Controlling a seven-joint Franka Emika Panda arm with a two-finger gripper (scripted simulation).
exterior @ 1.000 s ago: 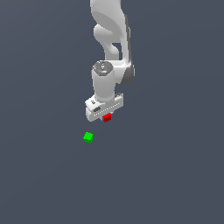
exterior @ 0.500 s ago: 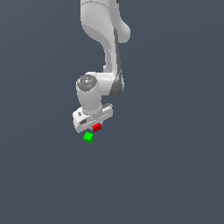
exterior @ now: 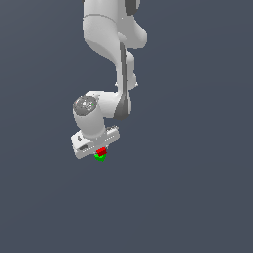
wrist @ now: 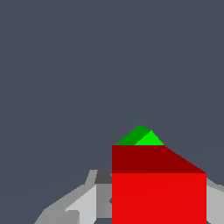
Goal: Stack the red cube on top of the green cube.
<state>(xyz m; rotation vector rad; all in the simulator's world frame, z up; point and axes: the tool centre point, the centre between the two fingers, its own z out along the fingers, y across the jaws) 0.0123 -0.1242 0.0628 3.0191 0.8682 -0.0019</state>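
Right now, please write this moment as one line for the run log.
phase: placing | gripper: shut on red cube | red cube: directly above green cube | release: not yet

Red cube [exterior: 101, 151] bright red; green cube [exterior: 100, 157] bright green.

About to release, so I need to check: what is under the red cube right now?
The green cube sits directly below the red cube, which the gripper holds. Only a green corner shows; whether the two cubes touch is hidden.
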